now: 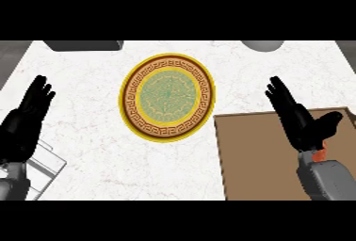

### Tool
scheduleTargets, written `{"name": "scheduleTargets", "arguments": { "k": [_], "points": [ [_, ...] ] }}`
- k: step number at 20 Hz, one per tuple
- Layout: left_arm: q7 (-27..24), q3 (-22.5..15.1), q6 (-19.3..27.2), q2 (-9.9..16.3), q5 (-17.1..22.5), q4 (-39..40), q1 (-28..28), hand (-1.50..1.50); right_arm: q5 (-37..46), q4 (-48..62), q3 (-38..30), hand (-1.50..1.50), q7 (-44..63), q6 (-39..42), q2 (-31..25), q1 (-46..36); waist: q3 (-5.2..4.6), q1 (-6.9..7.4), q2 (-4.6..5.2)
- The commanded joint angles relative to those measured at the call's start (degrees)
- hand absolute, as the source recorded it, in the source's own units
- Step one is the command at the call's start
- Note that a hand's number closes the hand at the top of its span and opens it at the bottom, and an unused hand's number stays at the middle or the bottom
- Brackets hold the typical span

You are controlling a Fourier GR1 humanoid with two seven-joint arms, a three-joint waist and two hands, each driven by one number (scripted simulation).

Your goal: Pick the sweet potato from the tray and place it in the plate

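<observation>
So the plate (167, 96) sits in the upper middle of the frame on the white counter (90, 160), big yellow rim with a brown key pattern and a green centre, and there's nothing on it. That tells me the placing part isn't done.

The brown tray (257, 155) fills the lower right. The right hand (300, 117) is over its upper edge, fingers straight and pointing up the frame, thumb sticking out to the right. It's open, not wrapped around anything. Just below the palm, right by the wrist, there's a small orange-red sliver showing (320, 154), which I'm guessing is the sweet potato, mostly hidden under the hand and the grey forearm. So it looks like it's on the tray, under the hand, not picked up.

The left hand (26, 120) is at the left edge of the frame, open with fingers up, just resting.

My read: basically nothing is finished yet. Still to do is closing the fingers on the potato, lifting it, carrying it up and left to the plate and letting go. I can't tell whether the palm is actually touching the potato or just above it.
</observation>
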Motion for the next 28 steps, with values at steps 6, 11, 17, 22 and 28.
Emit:
{"name": "scheduleTargets", "arguments": {
  "k": [6, 11, 17, 22, 28],
  "points": [
    [-2.4, 0.4, -3.9, 1.1, 1.0, 0.7, 5.5, 0.00, -16.5, 3.4, -10.0, 1.50, -6.8, 28.8, -12.5, -2.6, -1.52, -2.58, 0.62],
    [-6.5, -0.6, -5.6, -1.5, 1.6, 1.3, 10.3, 0.00, -7.9, 8.9, -17.1, -1.50, -18.3, 16.9, -13.9, 1.5, -1.32, -4.04, 1.16],
    [-6.7, -0.8, -6.5, -1.3, 1.1, 2.2, 10.5, 0.00, 0.2, 11.4, -12.7, -1.50, -29.6, 28.8, -20.3, 6.9, -1.56, -3.06, 0.93],
    [-5.7, -2.3, -6.6, -2.5, 0.5, 1.2, 10.1, 0.00, 7.2, 13.2, -11.2, -1.50, -34.6, 30.5, -25.5, 7.2, -1.62, -2.25, 0.80],
    [-4.1, -2.1, -6.0, -3.4, 0.2, 1.8, 8.7, 0.00, 10.6, 13.2, -10.2, -1.50, -35.9, 30.6, -28.5, 6.4, -1.76, -2.28, 0.52]
  ]
}}
